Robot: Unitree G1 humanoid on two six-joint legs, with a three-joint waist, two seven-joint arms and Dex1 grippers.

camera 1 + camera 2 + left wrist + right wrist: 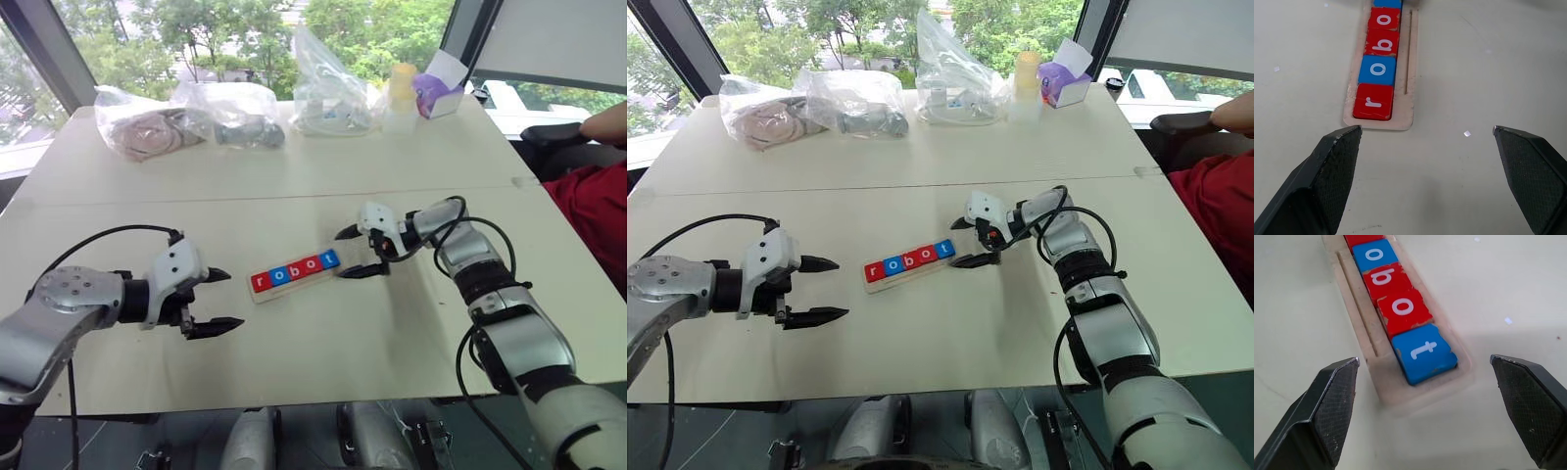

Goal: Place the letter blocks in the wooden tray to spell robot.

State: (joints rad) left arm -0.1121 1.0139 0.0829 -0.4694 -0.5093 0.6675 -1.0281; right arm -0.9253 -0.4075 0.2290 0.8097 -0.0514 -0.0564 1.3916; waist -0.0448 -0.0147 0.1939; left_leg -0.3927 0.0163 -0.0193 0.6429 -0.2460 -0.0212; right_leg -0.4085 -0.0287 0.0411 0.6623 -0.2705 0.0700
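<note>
The wooden tray (265,296) lies slantwise at the middle of the white table. In it sit the letter blocks in a row: red r (260,282), blue o (279,275), red b (295,269), red o (312,264) and blue t (329,258). My right gripper (341,254) hovers open at the tray's t end, one finger on each side of that end and nothing held. The right wrist view shows the t block (1424,351) between its spread fingers. My left gripper (233,299) stands open and empty a short way off the r end (1373,102).
Along the table's far edge lie three clear plastic bags (235,113), a pale bottle (402,93) and a purple tissue box (438,93). A person in red (598,211) sits at the right side. The table's near edge (294,401) runs just below my arms.
</note>
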